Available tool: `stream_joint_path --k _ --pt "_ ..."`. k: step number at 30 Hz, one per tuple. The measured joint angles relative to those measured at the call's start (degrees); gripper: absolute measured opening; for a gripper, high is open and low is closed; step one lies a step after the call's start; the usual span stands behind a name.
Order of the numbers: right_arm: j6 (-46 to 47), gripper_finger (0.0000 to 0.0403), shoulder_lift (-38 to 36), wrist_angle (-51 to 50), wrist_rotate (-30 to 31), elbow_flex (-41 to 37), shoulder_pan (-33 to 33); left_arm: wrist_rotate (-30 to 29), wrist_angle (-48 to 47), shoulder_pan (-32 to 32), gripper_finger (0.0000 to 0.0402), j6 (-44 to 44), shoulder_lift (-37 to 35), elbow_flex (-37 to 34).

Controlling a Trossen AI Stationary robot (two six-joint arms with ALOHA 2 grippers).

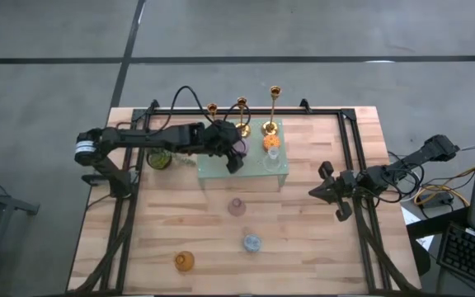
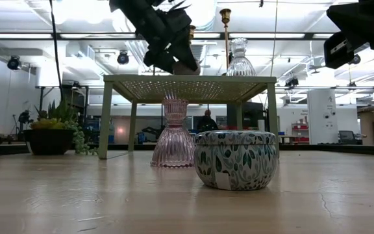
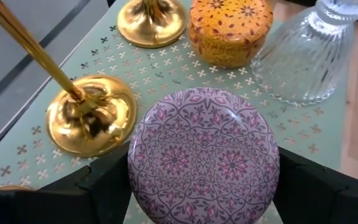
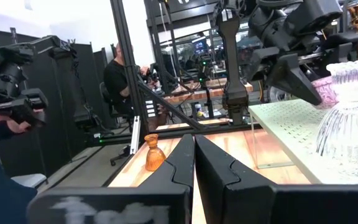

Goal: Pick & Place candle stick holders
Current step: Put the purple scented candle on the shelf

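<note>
Fingers of my left gripper (image 3: 204, 186) pinch the purple holder (image 3: 204, 155) on the mat (image 3: 36, 143), gold candlestick (image 3: 92, 121) at nine o'clock. Rigid, smooth, probably slippery, so I'd grip its sides. Right gripper (image 1: 330, 191) waits, fingers together.

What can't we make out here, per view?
- Left wrist view: the purple tin sits between the left gripper's dark fingers; its sides, and any contact, are hidden under its lid.
- High view: the left gripper covers most of that tin.
- Low view: the gold candlesticks are partly hidden by the left arm.
- Right gripper: shut, idle.
</note>
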Motion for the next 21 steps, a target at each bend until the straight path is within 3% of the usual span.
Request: stream_joint_path --k 14,21 --pt "0.0 0.0008 0.0 0.0 0.0 0.0 0.0 -0.1 0.2 0.0 0.0315 -0.3 1.6 -0.1" --pt "0.1 0.0008 0.0 0.0 0.0 0.0 0.0 -0.2 0.7 -0.1 0.0354 0.1 2.9 -0.1"
